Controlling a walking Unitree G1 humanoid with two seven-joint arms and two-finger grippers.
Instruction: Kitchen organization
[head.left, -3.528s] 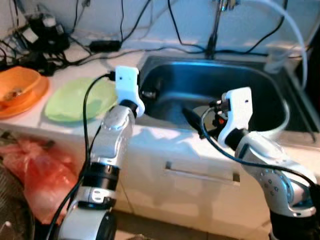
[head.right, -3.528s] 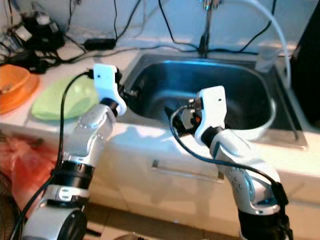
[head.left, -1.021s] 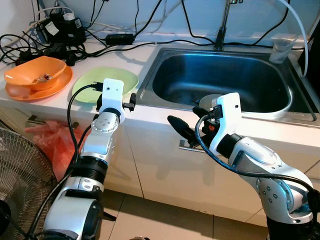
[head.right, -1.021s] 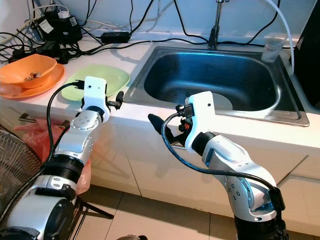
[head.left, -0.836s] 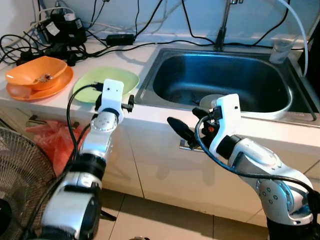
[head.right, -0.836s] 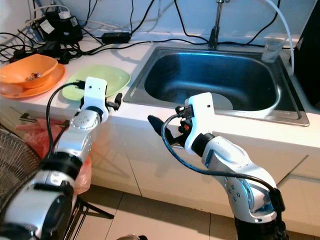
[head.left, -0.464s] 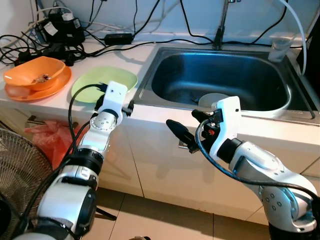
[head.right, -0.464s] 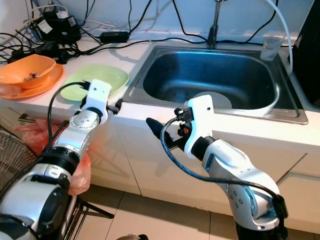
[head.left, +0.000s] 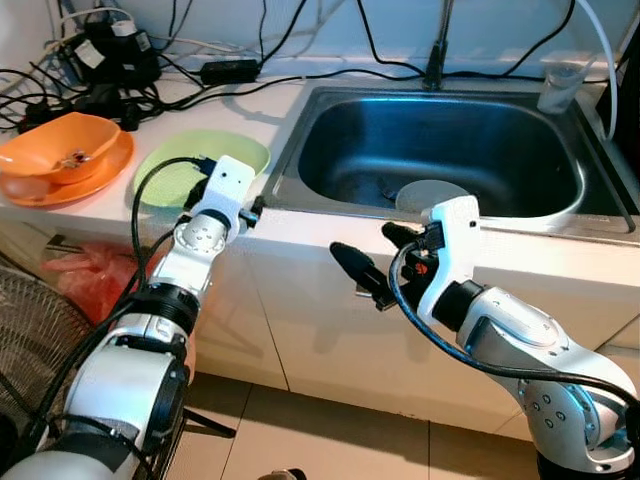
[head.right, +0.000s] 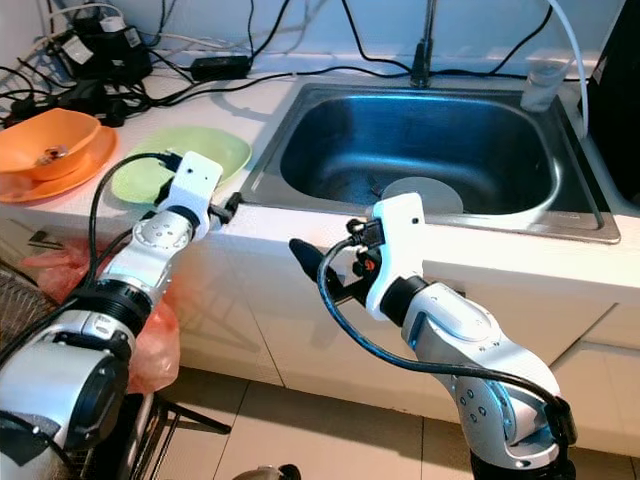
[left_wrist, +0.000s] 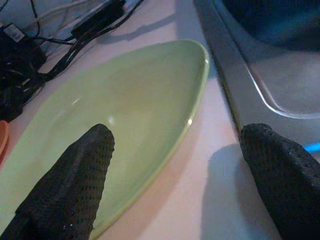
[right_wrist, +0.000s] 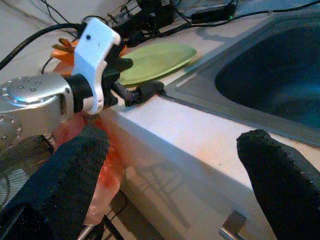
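Left gripper (head.left: 256, 208) sat at the counter edge beside the shallow lime-green plate (head.left: 186, 170), probably lining up a grasp. Left wrist view: fingers (left_wrist: 75, 175) spread apart, straddling the plate rim. Right gripper (right_wrist: 170, 175) gaped empty before the steel sink (head.right: 420, 150).

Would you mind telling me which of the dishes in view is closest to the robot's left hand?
The green plate on the counter, right by the left hand. The orange bowl sits farther along the counter, and the grey plate lies down in the sink.
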